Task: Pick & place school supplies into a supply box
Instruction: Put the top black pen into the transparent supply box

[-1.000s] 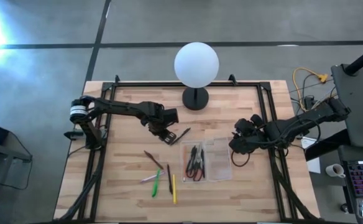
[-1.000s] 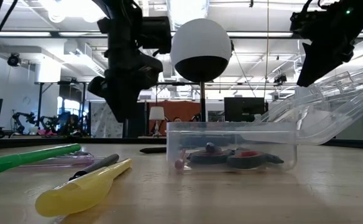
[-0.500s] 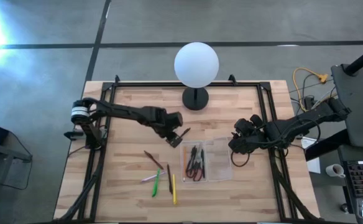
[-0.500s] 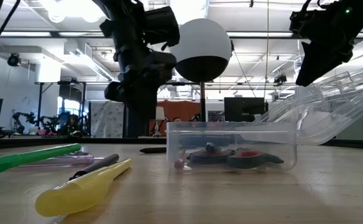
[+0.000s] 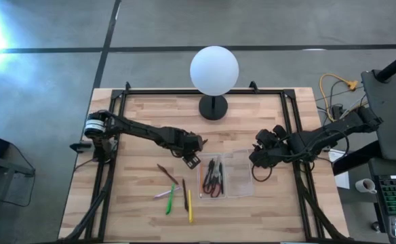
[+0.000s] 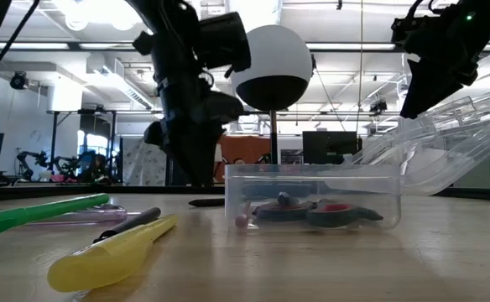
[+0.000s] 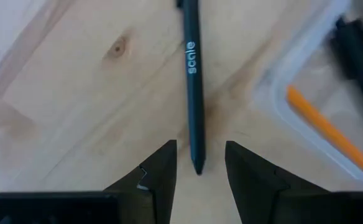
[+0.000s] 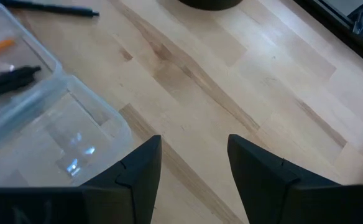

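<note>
The left gripper (image 5: 192,153) hangs low over the table (image 5: 137,122), just off the box (image 5: 235,177) at its 10 o'clock corner, jaws parted narrowly around the tip of a black pen (image 7: 192,87) that lies flat on the wood — in the left wrist view the two dark fingers (image 7: 158,177) flank the pen's point without visibly pinching it. The clear box sits at the table's centre-right with its lid (image 6: 430,147) tilted open toward 3 o'clock; inside lie the red-handled scissors (image 5: 211,181), some dark pens and an orange pencil (image 7: 327,134). At about 8 o'clock from the box, close beside it, the remaining supplies lie scattered: a brown pen (image 5: 167,173), a dark pencil (image 5: 184,193), a green pen (image 5: 170,200), a pale pen (image 5: 162,194) and a yellow pen (image 5: 190,207). The right gripper (image 5: 259,154) waits at 3 o'clock of the box, by the lid — its fingers (image 8: 138,171) spread open and holding nothing, over bare wood. A white globe lamp (image 5: 214,70) stands at the table's 12 o'clock edge.
</note>
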Available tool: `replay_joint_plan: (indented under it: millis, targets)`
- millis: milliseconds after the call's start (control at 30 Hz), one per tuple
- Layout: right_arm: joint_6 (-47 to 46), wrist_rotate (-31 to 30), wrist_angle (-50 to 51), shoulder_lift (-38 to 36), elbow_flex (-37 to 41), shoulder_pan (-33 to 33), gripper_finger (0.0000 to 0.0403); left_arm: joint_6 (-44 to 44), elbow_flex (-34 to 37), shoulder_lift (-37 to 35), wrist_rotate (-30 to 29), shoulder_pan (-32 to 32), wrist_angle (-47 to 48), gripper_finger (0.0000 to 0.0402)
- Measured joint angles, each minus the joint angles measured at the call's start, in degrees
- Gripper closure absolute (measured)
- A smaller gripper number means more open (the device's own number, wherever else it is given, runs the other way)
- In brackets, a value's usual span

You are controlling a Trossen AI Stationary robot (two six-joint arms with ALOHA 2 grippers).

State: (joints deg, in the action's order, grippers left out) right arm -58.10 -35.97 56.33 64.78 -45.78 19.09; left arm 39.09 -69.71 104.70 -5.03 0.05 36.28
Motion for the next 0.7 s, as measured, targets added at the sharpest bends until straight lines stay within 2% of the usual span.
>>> replay_joint_plan:
  millis: [400,533,700]
  targets:
    - [-0.4,0.3,0.2,0.4,0.2,0.0,0.0227,-0.7,-0.7,5.3,0.1,0.0,-2.4,0.0285]
    - [-0.4,0.4,0.2,0.4,0.2,0.0,0.0227,-0.7,-0.7,5.5,0.0,0.0,-1.9,0.0312]
    - [-0.4,0.4,0.3,0.4,0.2,0.0,0.0227,-0.7,-0.4,5.6,-0.1,0.1,-1.7,0.0368]
